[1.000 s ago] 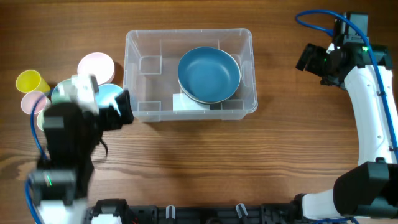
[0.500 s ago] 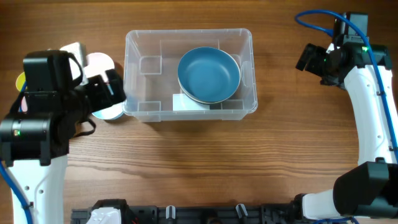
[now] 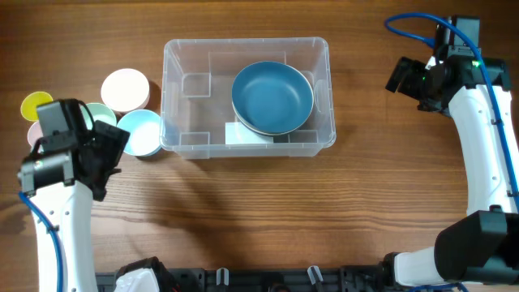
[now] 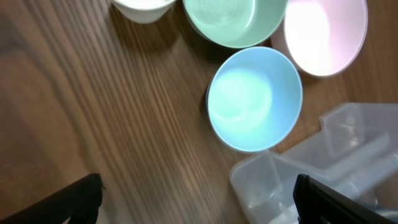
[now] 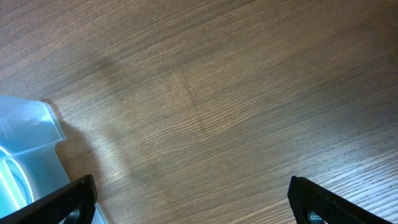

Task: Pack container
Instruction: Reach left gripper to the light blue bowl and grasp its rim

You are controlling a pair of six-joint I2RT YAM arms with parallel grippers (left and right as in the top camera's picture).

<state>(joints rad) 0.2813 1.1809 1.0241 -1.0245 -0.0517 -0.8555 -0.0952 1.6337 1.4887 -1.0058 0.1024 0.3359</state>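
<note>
Clear container (image 3: pixel 246 55) upright, lidless, mid-table

Looks like a robotics lab bench; two cabled robot arms (image 3: pixel 486 154) over a wood-grain table (image 3: pixel 243 203).

On the wooden worktop (image 3: pixel 268 211) stands a light blue bowl (image 3: pixel 142 132); a mint bowl (image 3: pixel 101 113) just left of it, a pale pink bowl (image 3: pixel 125 88) just behind, a yellow cup (image 3: pixel 35 105) farther left.

Bright, even light from overhead. Soft shadows spread on the table (image 3: pixel 243 211) in front of the container (image 3: pixel 247 40). Left wrist view is slightly blurred, and glare washes out the pink bowl (image 4: pixel 323 34). Right wrist view shows faint diagonal shading.
</note>
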